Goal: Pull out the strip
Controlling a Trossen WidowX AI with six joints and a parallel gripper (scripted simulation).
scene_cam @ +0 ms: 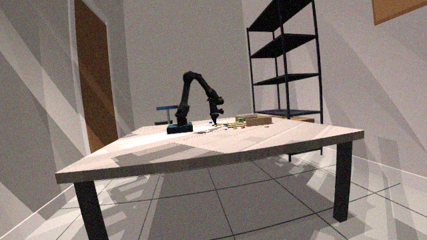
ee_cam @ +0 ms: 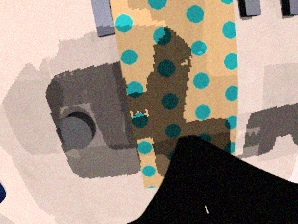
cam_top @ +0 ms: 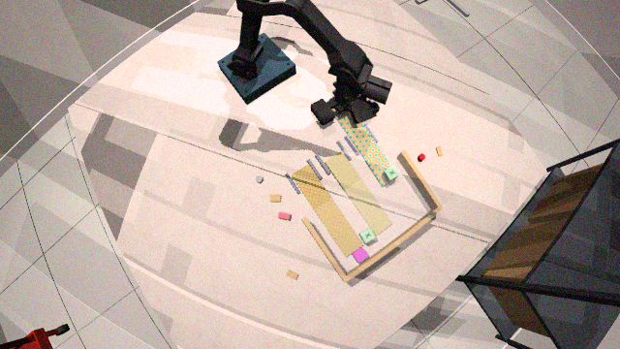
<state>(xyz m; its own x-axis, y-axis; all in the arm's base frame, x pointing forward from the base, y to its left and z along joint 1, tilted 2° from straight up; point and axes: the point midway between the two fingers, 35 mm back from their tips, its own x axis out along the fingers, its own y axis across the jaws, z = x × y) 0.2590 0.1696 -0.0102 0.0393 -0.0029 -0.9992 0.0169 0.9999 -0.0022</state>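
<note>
The bench (cam_top: 194, 252) (scene_cam: 233, 141) has a pale, wood-look top on dark legs; a black metal shelf unit (cam_top: 533, 289) (scene_cam: 285, 67) stands beyond it on a tiled floor.

Current step, as judged: extraction of the tan strip with teal dots (cam_top: 370, 150) (ee_cam: 212, 65). The black claw (cam_top: 343, 112) (scene_cam: 215, 123) (ee_cam: 186, 143) is clenched at the strip's near end, pointing down. No gap shows between its fingers; whether they pinch the strip's edge or only press on it cannot be told.

A mint-green cube with a dark mark (cam_top: 391, 173) is at the strip's far end, at one edge, inside the three-sided wooden fence (cam_top: 391, 248) (scene_cam: 258, 121). It is the probable target. A second mint-green marked cube (cam_top: 368, 236) sits between the plain pale-yellow strip (cam_top: 360, 194) and the gold patterned strip (cam_top: 329, 213); leave both of these strips in place.

Next move: continue the draw low and straight, away from the fence, until the strip clears the cube. Then release, travel to the cube, grasp and raise it. Caution: the cube may drag or tip with the strip.

Markings: each green cube bears an X-like mark, too coarse to read further. No brand is legible.
</note>
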